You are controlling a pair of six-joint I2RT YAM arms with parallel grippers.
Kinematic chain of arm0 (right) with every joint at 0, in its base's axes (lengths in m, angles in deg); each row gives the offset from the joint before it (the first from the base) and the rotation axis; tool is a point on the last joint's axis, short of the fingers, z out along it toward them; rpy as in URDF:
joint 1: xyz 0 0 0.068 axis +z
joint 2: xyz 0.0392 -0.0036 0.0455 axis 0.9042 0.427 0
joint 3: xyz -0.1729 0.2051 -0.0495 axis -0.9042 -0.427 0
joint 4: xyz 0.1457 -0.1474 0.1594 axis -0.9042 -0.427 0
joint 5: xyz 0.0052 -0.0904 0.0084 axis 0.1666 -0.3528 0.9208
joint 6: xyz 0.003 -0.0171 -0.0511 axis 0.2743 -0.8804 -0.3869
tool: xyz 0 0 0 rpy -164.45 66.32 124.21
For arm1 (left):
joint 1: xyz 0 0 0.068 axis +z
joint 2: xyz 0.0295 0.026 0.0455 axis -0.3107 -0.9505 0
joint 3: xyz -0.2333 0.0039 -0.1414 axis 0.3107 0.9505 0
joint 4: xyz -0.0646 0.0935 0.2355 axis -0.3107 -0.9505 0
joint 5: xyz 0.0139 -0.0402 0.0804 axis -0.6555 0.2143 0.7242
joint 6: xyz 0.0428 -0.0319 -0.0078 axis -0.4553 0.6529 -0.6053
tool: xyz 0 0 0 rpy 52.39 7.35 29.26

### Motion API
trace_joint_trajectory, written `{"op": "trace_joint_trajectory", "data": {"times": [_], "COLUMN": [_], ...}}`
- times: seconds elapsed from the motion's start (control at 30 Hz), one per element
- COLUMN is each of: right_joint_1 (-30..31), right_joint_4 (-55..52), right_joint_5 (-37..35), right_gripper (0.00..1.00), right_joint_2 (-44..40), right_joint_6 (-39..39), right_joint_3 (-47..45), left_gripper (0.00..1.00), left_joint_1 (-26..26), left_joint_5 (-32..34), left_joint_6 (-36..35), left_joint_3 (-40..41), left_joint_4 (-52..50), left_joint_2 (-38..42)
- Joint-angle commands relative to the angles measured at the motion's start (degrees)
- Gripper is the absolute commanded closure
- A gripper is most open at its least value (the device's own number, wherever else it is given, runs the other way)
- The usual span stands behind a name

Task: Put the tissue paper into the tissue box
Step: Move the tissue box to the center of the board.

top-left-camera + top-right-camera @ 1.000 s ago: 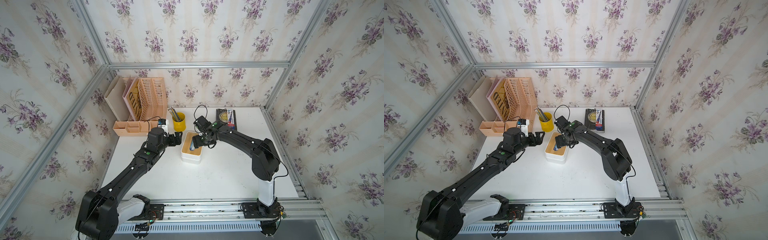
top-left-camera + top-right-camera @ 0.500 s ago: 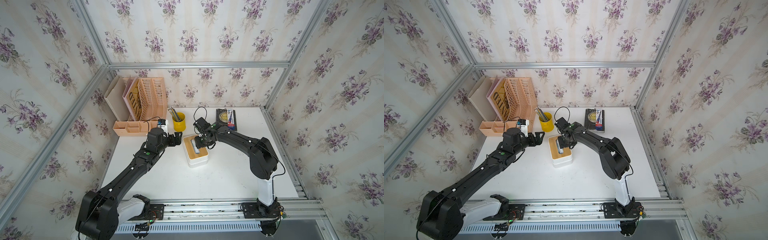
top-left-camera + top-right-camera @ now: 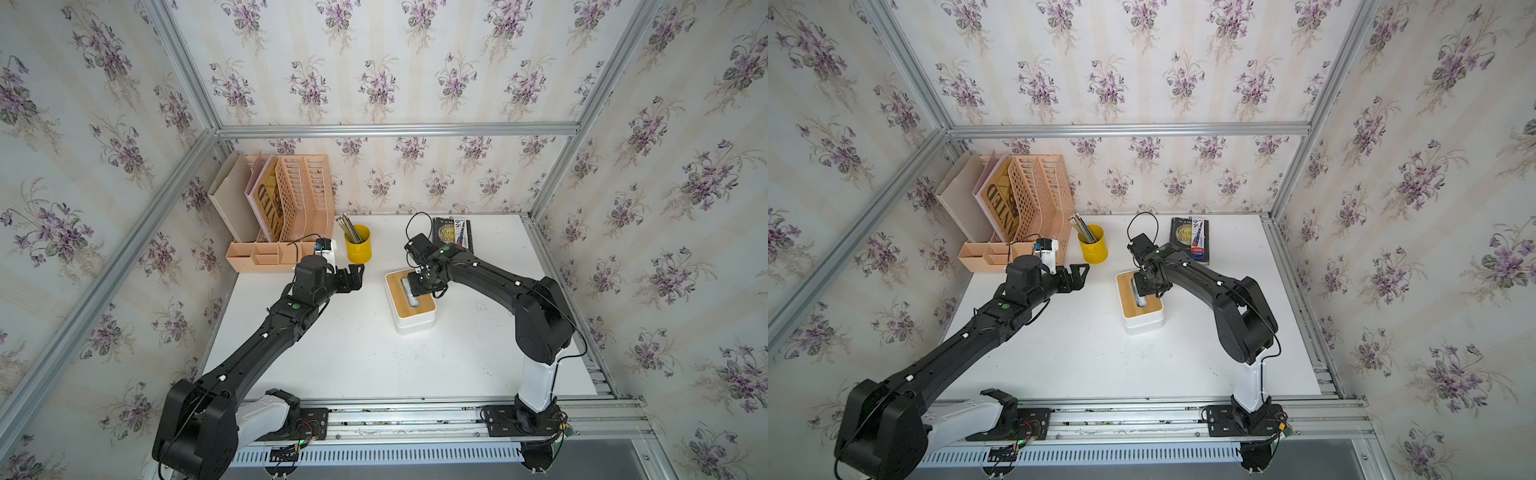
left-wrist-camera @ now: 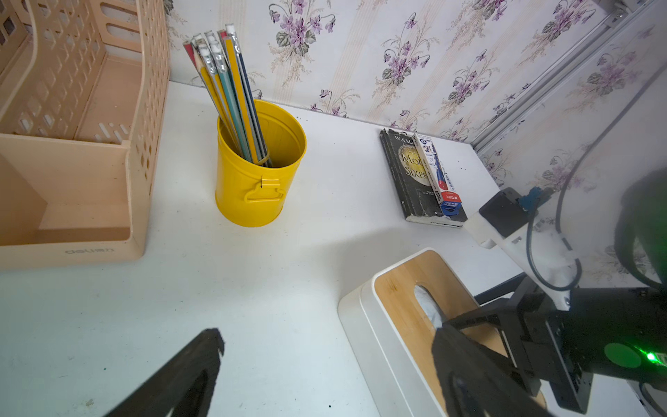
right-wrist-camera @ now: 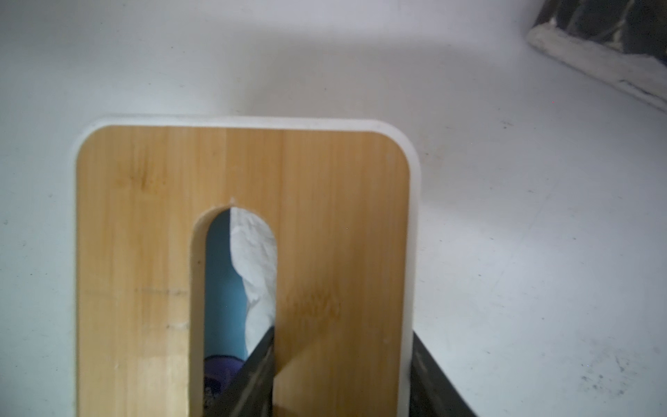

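though under lid (image 5: 325,216), tissue paper (image 5: 252,260) beside finger (image 5: 252,379)

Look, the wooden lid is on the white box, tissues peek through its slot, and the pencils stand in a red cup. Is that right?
Nearly. The cup is yellow, not red; the left wrist view shows it. The rest is right: the wooden lid is on the white box, tissues peek through its slot, and the pencils stand in that cup.

White table (image 3: 353,357) carrying tissue box (image 3: 415,324) standing mid-surface, yellow pencil cup (image 3: 358,246) standing behind, dark book (image 3: 442,232) lying at back edge, peach desk organizer (image 3: 266,253) occupying back corner
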Motion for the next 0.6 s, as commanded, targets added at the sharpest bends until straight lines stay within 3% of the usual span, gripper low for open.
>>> {"op": "trace_joint_trajectory", "data": {"times": [0.0, 0.37, 0.57], "right_joint_1": [-1.96, -6.18, -6.18], "right_joint_4": [-3.04, 0.27, 1.20], "right_joint_5": [-4.61, -3.42, -2.72], "right_gripper": [0.57, 0.57, 0.43], "right_joint_2": [-1.22, -2.86, -2.23], "right_joint_6": [-1.84, -4.23, -4.54], "right_joint_3": [-1.09, -5.55, -5.84], "left_gripper": [0.05, 0.05, 0.06], "left_joint_1": [0.02, 0.02, 0.02], "left_joint_5": [-0.39, -0.57, -0.83], "left_joint_6": [-0.03, -0.11, -0.20], "left_joint_3": [-0.01, -0.10, -0.19], "left_joint_4": [2.19, 1.97, 1.97], "left_joint_2": [-0.11, -0.34, -0.43]}}
